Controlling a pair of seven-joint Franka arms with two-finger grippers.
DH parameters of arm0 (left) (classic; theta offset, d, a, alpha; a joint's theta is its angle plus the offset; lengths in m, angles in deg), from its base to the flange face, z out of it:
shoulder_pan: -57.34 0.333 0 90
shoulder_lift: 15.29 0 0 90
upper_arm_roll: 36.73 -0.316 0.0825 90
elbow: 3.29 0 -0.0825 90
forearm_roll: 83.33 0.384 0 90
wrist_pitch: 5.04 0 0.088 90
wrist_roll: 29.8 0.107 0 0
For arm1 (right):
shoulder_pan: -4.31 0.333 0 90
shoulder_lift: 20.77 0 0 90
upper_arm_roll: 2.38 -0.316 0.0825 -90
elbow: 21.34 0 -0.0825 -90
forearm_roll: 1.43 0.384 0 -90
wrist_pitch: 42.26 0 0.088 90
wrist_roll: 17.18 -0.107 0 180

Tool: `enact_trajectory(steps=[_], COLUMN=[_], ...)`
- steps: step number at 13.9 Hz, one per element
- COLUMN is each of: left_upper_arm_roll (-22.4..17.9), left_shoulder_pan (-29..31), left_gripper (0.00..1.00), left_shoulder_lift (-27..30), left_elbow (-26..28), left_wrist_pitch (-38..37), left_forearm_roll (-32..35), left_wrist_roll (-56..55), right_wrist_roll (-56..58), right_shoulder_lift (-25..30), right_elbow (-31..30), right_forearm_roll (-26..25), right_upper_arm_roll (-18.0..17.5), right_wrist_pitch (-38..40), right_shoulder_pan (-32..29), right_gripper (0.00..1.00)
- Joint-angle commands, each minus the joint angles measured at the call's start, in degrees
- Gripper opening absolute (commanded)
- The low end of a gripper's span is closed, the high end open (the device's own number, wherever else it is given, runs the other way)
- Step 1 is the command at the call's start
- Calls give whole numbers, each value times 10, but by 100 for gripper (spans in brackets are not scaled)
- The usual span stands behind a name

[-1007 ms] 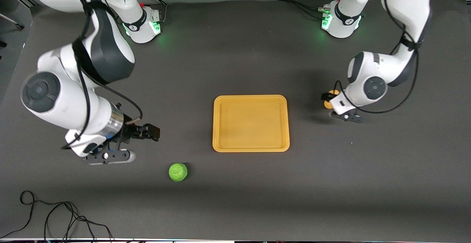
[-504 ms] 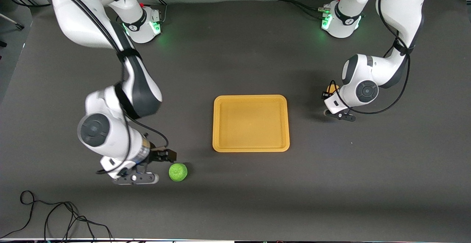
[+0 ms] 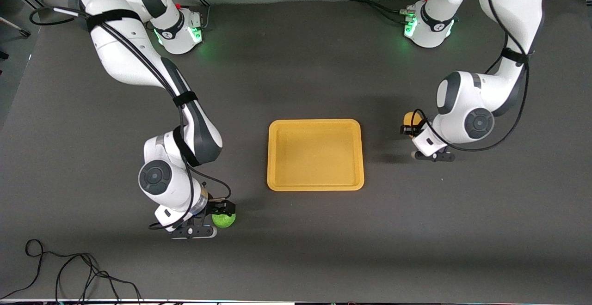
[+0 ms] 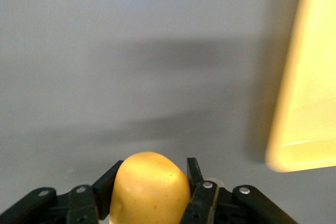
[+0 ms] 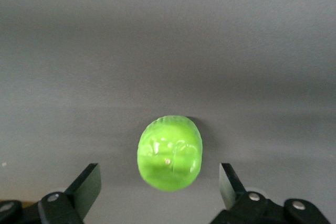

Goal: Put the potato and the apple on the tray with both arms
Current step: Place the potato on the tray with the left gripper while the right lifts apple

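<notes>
The yellow-orange tray (image 3: 277, 157) lies at the table's middle and also shows in the left wrist view (image 4: 310, 77). My left gripper (image 3: 409, 128) is shut on the potato (image 3: 410, 118), beside the tray toward the left arm's end. In the left wrist view the potato (image 4: 149, 187) fills the gap between the fingers of the left gripper (image 4: 152, 179). The green apple (image 3: 225, 220) lies on the table, nearer to the camera than the tray, toward the right arm's end. My right gripper (image 3: 222, 209) is open above it. In the right wrist view the apple (image 5: 169, 152) sits just ahead of the spread fingertips of the right gripper (image 5: 157, 184).
A loose black cable (image 3: 69, 272) lies at the table's near corner toward the right arm's end. The green-lit bases (image 3: 182, 30) (image 3: 428, 25) stand along the edge farthest from the camera. Dark bare table surrounds the tray.
My right arm has swung down and toward the tray's side until its open gripper was above the apple. My left gripper has shifted slightly with the potato in it.
</notes>
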Motion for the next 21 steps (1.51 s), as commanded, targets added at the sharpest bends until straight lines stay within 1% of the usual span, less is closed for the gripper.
enact_trajectory(steps=[1,2,4,7,8,9,10,11,12,13,14,15,16,17,18,19,20,21], left_upper_arm_roll=[-2,-2,-3,-3,-3,-3,-3,-3,-3,-3,-4,-4,-4,-4,-4,-4,-4,-4], left_shoulder_pan=[-55,-74,-108,-138,-144,-145,-146,-147,-150,-158,-159,-158,-159,-159,-159,-159,-159,-160], left_gripper=[0,0,0,0,0,0,0,0,0,0,0,0,12,28,37,52,100,100], left_shoulder_lift=[-45,-70,-108,-135,-145,-153,-161,-170,-177,-183,-188,-191,-196,-198,-198,-198,-199,-199], left_elbow=[-123,-147,-177,-180,-180,-180,-182,-187,-190,-190,-190,-191,-193,-193,-193,-193,-197,-200], left_wrist_pitch=[-37,-33,-21,-20,-9,17,44,61,66,67,67,67,67,68,67,67,66,66], left_forearm_roll=[-17,-17,-17,-12,-13,-12,-12,-12,-12,-9,-1,9,13,13,13,13,16,21], left_wrist_roll=[-105,-134,-165,-185,-186,-194,-206,-212,-214,-214,-213,-213,-214,-213,-213,-208,-202,-204], right_wrist_roll=[-15,-15,-16,-16,-16,-16,-16,-16,-16,-16,-15,-14,-12,-10,-10,-10,-11,-12], right_shoulder_lift=[-24,-29,-39,-46,-46,-46,-46,-46,-45,-40,-35,-19,0,30,55,81,111,138], right_elbow=[4,4,5,4,3,1,0,-1,-2,-2,-2,-1,0,-1,-2,-2,-2,-3], right_forearm_roll=[-12,-12,-12,-13,-14,-14,-14,-14,-14,-14,-14,-14,-14,-14,-14,-14,-14,-13], right_upper_arm_roll=[6,6,6,6,6,6,6,7,6,6,7,7,7,8,8,9,9,9], right_wrist_pitch=[-31,-36,-48,-50,-50,-49,-49,-49,-49,-46,-39,-14,16,47,82,122,166,194], right_shoulder_pan=[6,6,6,6,6,5,5,4,4,3,2,1,0,-1,-1,-1,-1,-1], right_gripper=[100,100,100,100,100,98,86,70,60,55,54,54,54,54,54,54,54,54])
